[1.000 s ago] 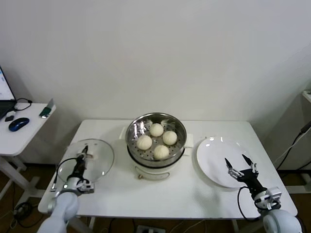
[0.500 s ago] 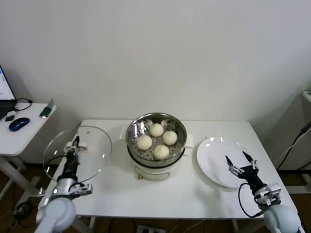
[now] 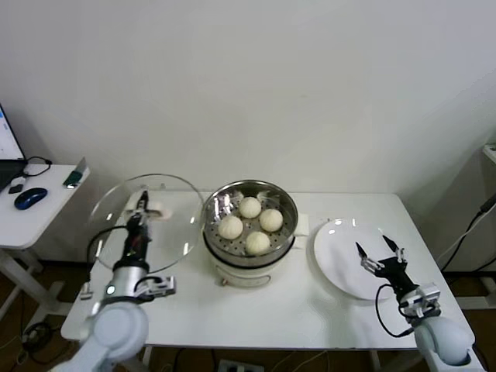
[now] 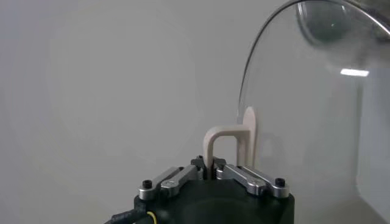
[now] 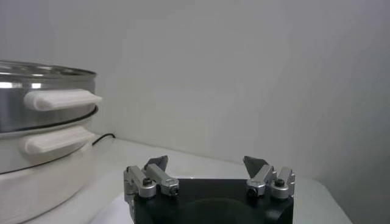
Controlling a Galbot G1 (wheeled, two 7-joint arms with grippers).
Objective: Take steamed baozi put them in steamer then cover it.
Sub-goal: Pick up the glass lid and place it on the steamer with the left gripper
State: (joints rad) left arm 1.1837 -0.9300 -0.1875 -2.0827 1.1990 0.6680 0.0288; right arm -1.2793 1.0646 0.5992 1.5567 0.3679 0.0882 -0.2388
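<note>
The left claw [image 3: 140, 211] is pinching the cream handle of the cover [image 3: 147, 225], and its jaws are squeezed tight on it. The cover is sitting in the left middle of the head picture, lifted up off the bench [image 3: 310, 310] and held roughly level. Its right rim is coming just beside the steamer [image 3: 249, 232] — I cannot tell if they are touching. In the left wrist picture the left claw [image 4: 214, 172] is showing at the bottom middle, and the cover [image 4: 317, 115] is filling the right side.

The steamer is standing in the middle of the head picture, on the bench, with no cover on it. Four baozi [image 3: 249, 207] are lying inside on the shiny tray, close together.

The right claw [image 3: 380, 258] is hanging at the lower right of the head picture, over the near edge of a white plate [image 3: 341, 240]. Its jaws are spread wide and holding nothing. The plate is lying just to the right of the steamer. In the right wrist picture the right claw [image 5: 207, 165] is showing at the bottom — the steamer [image 5: 42, 109] is on the left side there.

A blue mouse [image 3: 29, 198] is lying on a side desk [image 3: 31, 225] at the far left.
</note>
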